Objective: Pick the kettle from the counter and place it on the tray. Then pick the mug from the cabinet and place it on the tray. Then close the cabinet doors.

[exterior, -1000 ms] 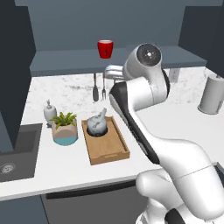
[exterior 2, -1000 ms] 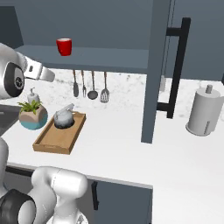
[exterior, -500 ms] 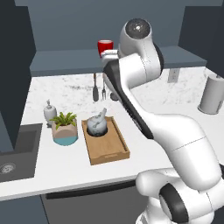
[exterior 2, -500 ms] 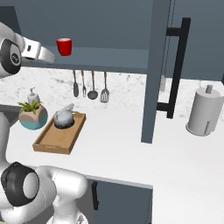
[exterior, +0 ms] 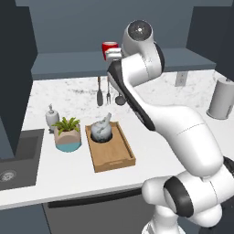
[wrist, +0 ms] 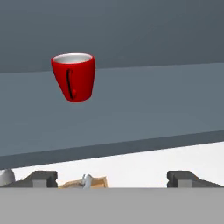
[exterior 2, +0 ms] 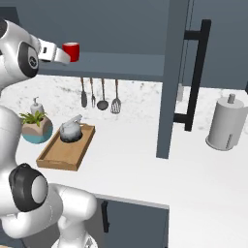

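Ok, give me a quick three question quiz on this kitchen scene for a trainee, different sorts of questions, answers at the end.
1. True or false: the kettle already sits on the tray.
2. Where is the mug? A on the counter, B on the cabinet shelf, C in the sink.
3. Fill in: the tool has its jaws ____.

Key: 1 true. 2 B. 3 open, nothing held, mug ahead of it.

An open gap is seen between the spread fingers of the gripper and the mug, which stands alone on the cabinet shelf. The shelf is bare around the mug. To the right, the way is blocked by an open door.
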Robot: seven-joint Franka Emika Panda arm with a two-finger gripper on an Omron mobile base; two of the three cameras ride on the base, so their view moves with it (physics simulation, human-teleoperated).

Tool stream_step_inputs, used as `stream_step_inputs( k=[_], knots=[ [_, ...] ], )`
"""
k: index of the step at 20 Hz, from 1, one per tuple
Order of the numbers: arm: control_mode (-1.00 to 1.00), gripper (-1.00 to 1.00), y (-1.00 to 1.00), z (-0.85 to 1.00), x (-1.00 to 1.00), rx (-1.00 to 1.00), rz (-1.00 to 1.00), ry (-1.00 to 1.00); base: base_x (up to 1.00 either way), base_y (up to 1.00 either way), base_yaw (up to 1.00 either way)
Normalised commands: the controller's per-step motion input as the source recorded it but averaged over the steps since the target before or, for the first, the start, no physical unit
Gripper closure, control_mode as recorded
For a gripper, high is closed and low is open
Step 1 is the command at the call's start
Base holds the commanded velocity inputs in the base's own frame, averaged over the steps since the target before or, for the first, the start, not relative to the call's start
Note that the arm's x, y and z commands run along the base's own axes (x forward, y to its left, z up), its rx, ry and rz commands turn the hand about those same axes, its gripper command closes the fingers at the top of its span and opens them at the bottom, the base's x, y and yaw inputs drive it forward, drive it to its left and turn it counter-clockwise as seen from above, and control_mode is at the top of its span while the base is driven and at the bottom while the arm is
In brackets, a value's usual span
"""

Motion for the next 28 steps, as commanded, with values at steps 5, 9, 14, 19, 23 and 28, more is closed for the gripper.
stream_step_inputs(
  k=[5, 9, 14, 19, 23, 28],
  knots=[
    [-1.00, -1.00, 0.02, 0.03, 0.44, 0.00, 0.00, 0.00, 0.00, 0.00, 0.00],
    [-1.00, -1.00, 0.03, 0.01, 0.33, 0.00, 0.00, 0.03, 0.00, 0.00, 0.00],
    [-1.00, -1.00, 0.29, 0.07, 0.31, -0.01, 0.00, 0.06, 0.00, 0.00, 0.00],
    [-1.00, -1.00, 0.33, 0.01, 0.30, -0.01, -0.02, 0.01, 0.00, 0.00, 0.00],
    [-1.00, -1.00, 0.07, 0.00, 0.32, 0.00, -0.04, 0.01, 0.00, 0.00, 0.00],
    [-1.00, -1.00, 0.00, 0.00, 0.24, 0.00, -0.05, 0.04, 0.00, 0.00, 0.00]
  ],
)
